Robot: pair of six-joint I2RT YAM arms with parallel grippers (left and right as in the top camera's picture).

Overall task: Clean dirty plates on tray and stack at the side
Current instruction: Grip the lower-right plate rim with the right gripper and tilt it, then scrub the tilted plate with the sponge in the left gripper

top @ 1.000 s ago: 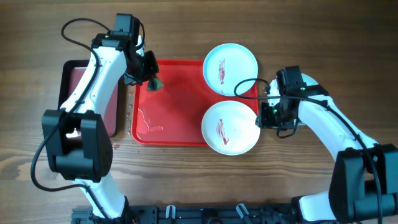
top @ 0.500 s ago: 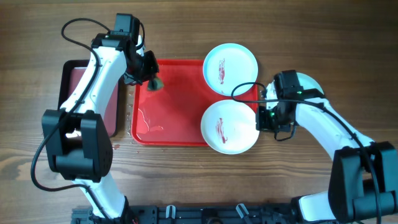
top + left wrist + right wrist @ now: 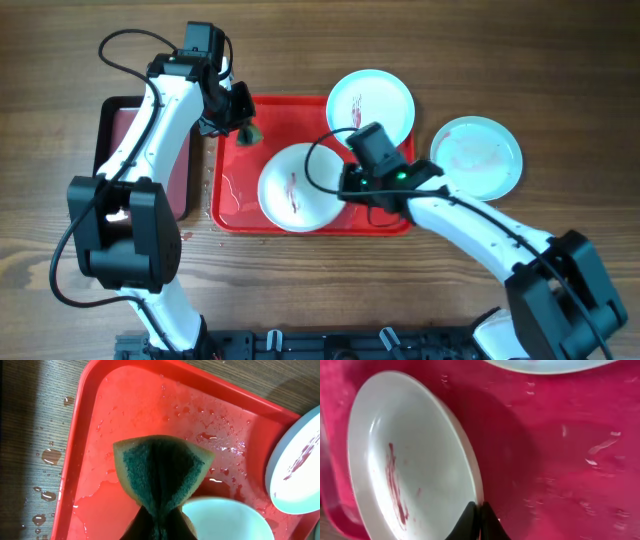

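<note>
Dragged leftward from the tray's right edge, the white plate is now set mid-way on the red tray, its rim pinched by the right tool. The sponge is clamped in the left tool close by, so wiping is judged imminent.

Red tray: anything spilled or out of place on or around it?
Yes. Water is pooled on the tray, and droplets have spilled onto the wooden table outside its rim. One faintly smeared plate sits off the tray.
</note>
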